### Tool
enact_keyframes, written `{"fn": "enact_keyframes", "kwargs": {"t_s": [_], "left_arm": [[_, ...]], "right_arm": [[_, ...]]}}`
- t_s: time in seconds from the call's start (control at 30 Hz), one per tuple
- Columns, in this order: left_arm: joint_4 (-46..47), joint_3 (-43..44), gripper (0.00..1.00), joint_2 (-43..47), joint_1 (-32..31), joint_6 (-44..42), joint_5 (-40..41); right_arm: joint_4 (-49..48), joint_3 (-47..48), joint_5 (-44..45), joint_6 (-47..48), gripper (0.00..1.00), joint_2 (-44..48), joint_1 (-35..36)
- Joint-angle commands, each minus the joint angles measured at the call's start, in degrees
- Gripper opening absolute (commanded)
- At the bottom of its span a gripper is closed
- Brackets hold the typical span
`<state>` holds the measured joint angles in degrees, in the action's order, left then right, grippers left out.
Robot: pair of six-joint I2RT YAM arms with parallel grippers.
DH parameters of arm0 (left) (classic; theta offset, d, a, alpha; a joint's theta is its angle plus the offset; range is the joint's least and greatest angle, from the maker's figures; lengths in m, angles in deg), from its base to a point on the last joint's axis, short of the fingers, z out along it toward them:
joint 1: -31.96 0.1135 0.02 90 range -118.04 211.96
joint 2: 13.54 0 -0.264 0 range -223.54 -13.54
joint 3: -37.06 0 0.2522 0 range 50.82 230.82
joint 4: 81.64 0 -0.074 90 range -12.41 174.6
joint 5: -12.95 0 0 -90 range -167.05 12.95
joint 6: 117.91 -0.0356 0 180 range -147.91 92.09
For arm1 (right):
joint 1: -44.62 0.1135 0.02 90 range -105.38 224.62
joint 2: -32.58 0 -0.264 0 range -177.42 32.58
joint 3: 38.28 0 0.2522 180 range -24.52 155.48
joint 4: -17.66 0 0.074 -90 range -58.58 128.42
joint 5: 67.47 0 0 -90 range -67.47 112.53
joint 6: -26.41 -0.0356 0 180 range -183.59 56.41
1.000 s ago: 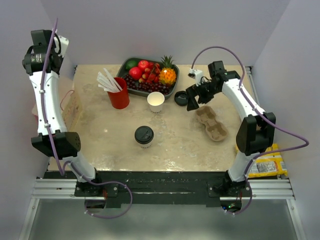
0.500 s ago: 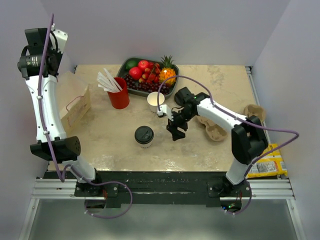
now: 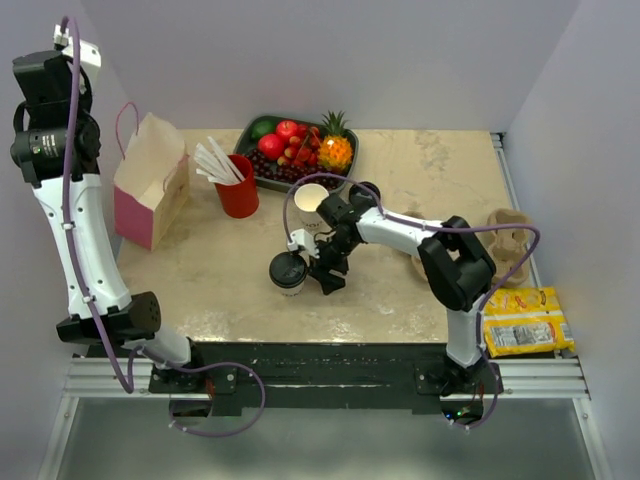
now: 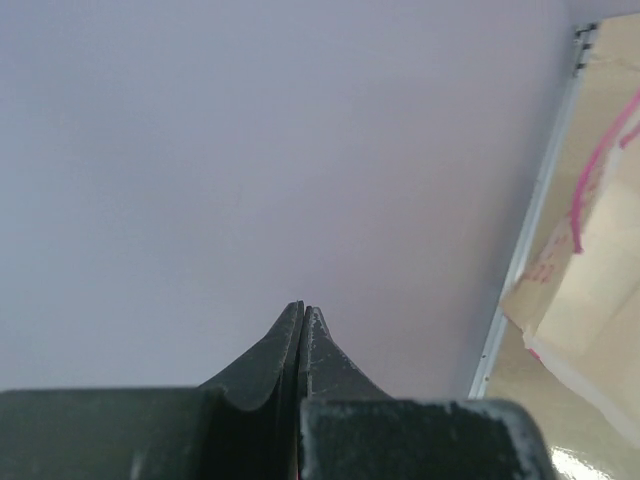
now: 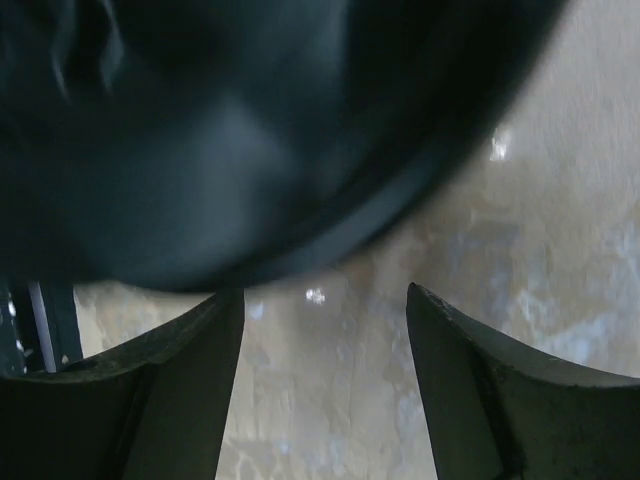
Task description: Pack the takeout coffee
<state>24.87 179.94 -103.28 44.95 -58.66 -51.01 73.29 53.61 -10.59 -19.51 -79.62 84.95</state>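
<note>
- The takeout coffee, a white paper cup under a round black lid, stands upright on the tabletop. It is on the near side of the red cup and a little to its right, apart from it.
- The right pincer is down at the coffee's right side. In the wrist view its fingers stand apart, with bare tabletop between them and the black lid just ahead of their tips. It is open and grips nothing.
- The left pincer is raised high to the left of the red cup, its fingers pressed together and closed on nothing.
- The red cup holds a bunch of white straws leaning to the left.
- A dark tray just behind and right of the red cup is filled with fruit: red apples, dark grapes, a small pineapple and something green.
- A lidless white cup stands near the red cup's right; nothing shows in it.
- A paper bag with pink sides stands upright left of the red cup, mouth open; its inside cannot be seen.
- A pulp cup carrier lies well to the right.
</note>
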Motion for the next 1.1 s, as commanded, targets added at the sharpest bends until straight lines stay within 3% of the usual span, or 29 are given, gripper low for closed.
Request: {"fn": "enact_keyframes", "kwargs": {"t_s": [0.0,0.5,1.07], "left_arm": [[6.37,2.89,0.00,2.02,2.30,-3.62,6.91],[6.99,-0.10,0.00,4.39,2.83,-0.90,6.57],[4.18,-0.89,0.00,5.36,2.91,0.51,3.75]], "right_arm": [[-5.82,4.05,-2.56,-4.60,0.69,-1.96,2.29],[-13.73,10.02,-6.51,-15.24,0.72,-10.48,3.08],[-25.86,17.49,-11.17,-28.95,0.73,-20.32,11.08]]}}
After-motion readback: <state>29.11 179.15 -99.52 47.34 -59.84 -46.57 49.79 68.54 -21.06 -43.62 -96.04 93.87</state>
